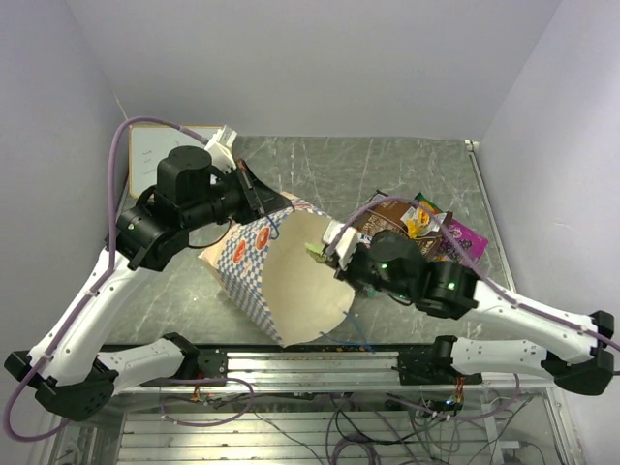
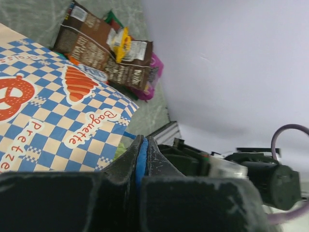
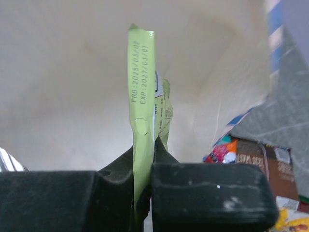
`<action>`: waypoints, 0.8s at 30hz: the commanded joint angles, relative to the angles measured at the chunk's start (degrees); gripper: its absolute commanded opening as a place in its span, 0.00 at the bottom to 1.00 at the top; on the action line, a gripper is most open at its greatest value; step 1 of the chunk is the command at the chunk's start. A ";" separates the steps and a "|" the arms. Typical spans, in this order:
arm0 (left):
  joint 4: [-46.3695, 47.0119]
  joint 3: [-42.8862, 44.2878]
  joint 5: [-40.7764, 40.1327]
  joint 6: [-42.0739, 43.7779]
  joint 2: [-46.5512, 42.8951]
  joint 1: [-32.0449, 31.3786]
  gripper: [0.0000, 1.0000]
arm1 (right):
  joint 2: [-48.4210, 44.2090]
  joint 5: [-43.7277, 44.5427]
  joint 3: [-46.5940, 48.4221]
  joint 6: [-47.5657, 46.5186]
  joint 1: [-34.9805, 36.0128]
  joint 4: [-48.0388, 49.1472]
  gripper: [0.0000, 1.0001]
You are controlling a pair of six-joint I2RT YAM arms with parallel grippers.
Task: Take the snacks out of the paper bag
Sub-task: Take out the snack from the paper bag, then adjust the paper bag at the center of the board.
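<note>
My right gripper [image 3: 145,157] is pressed shut on a small green packet [image 3: 143,72] inside the paper bag [image 1: 291,291], set to draw it out. My left gripper [image 2: 141,145] pinches the blue cord handle [image 2: 139,166] at the bag's 11 o'clock, propping the mouth open. Loose snacks [image 1: 417,228] lie at 2 o'clock. I can't tell what's deeper in the bag.

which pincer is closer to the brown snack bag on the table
Right. The right pincer, shut on a green packet, sits at the mouth of the paper bag beside the brown bag; the left pincer pinches the blue handle, farther off.
</note>
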 commanded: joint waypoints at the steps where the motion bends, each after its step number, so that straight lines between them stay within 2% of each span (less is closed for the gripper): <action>1: 9.89 0.33 5.90 -7.65 0.52 0.38 0.07 | -3.37 -0.92 9.82 1.28 0.06 -1.68 0.00; 5: 10.98 1.25 5.27 -9.49 1.41 0.79 0.07 | -2.80 0.46 17.57 0.80 0.01 -0.58 0.00; 8: 3.04 2.46 2.27 -7.76 1.50 3.68 0.07 | -1.86 1.13 22.17 -0.12 0.01 -0.33 0.00; 15: -8.33 -0.15 6.10 2.25 -0.31 20.15 0.07 | 3.41 28.64 29.30 4.60 0.00 -0.86 0.00; 20: -16.54 1.02 4.70 11.16 0.50 27.16 0.07 | 8.27 44.23 32.50 8.23 -1.01 -4.63 0.00; 22: -18.91 2.29 2.23 12.70 0.97 28.00 0.07 | 11.21 44.00 33.79 10.51 -6.58 -9.84 0.00; 24: -20.34 3.26 0.63 13.37 1.36 28.36 0.07 | 14.40 37.42 35.52 15.55 -14.24 -16.53 0.00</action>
